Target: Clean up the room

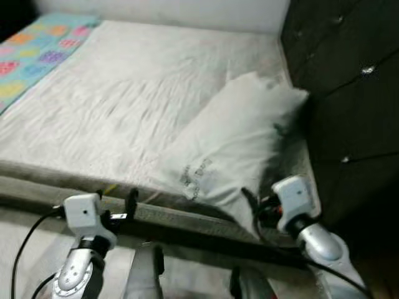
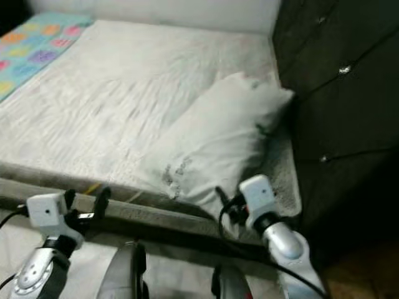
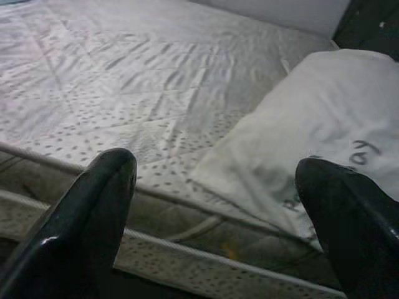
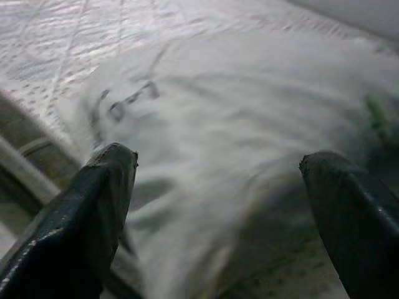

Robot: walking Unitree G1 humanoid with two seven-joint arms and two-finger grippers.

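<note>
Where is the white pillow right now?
The white pillow lies on the bare mattress, on the robot's right, beside the dark tufted headboard, just ahead of the right gripper.

**Four cameras trained on one bed corner**

The two head cameras are looking forward and down over the near edge of the bed (image 1: 124, 106), taking in the white pillow (image 1: 237, 143) by the dark headboard (image 2: 336, 93). Each wrist camera is peering along its own wide-spread fingers, the left claw (image 3: 215, 180) low at the mattress edge, the right claw (image 4: 218, 168) close against the same pillow.
</note>
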